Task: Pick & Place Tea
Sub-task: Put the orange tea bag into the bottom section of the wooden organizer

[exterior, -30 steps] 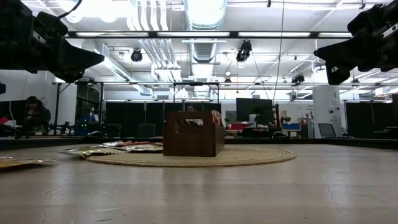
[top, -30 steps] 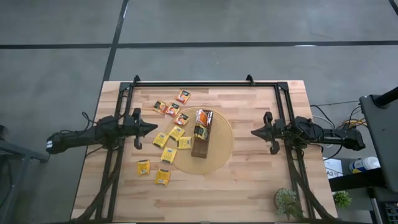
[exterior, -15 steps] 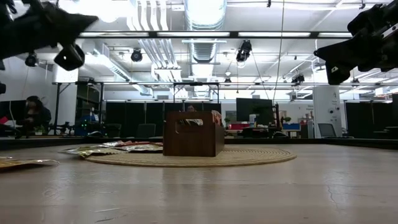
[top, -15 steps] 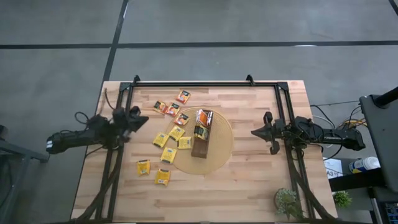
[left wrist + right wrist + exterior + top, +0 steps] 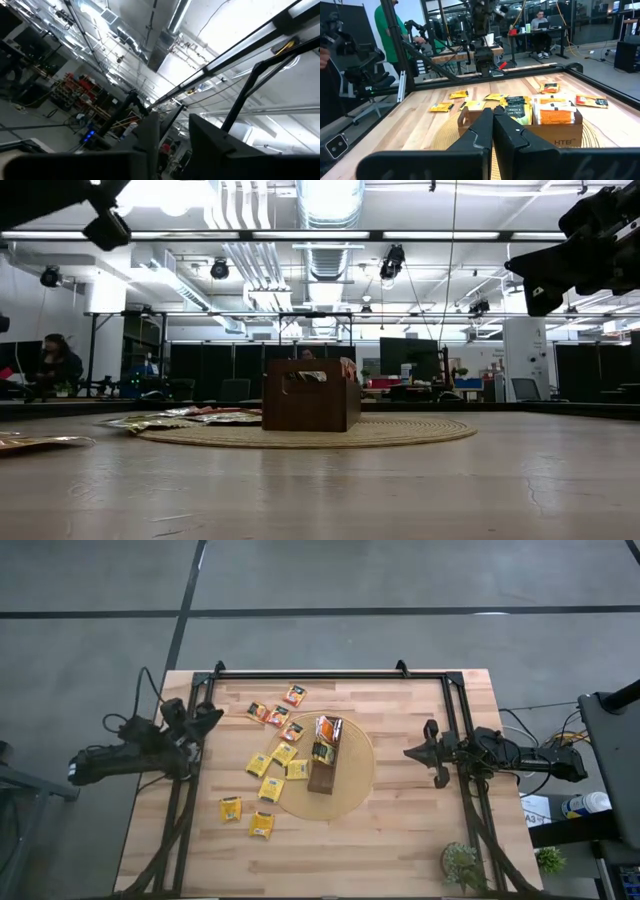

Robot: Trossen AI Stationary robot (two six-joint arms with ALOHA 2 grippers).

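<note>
Several small yellow and orange tea sachets [image 5: 272, 775] lie flat on the wooden table, left of a round tan disc [image 5: 352, 790]. More sachets [image 5: 555, 112] stand in the dark-brown tray [image 5: 320, 781] on that disc. My left gripper [image 5: 212, 716] is raised over the table's left side, far from the sachets. It points up into the room, and in the left wrist view [image 5: 175, 150] its fingers stand apart with nothing between them. My right gripper [image 5: 408, 752] hovers level at the right, shut and empty, pointing at the tray [image 5: 520, 135].
A black metal frame [image 5: 310, 673] runs along the far edge and down both sides of the table. A small plant [image 5: 462, 862] stands at the near right corner. Bare wood lies along the near edge. People sit at desks in the room beyond [image 5: 55, 365].
My left gripper has risen and drawn back toward the table's left edge. It has tipped from level to pointing upward and has rolled about its own axis. The sachets, tray and right arm have stayed put.
</note>
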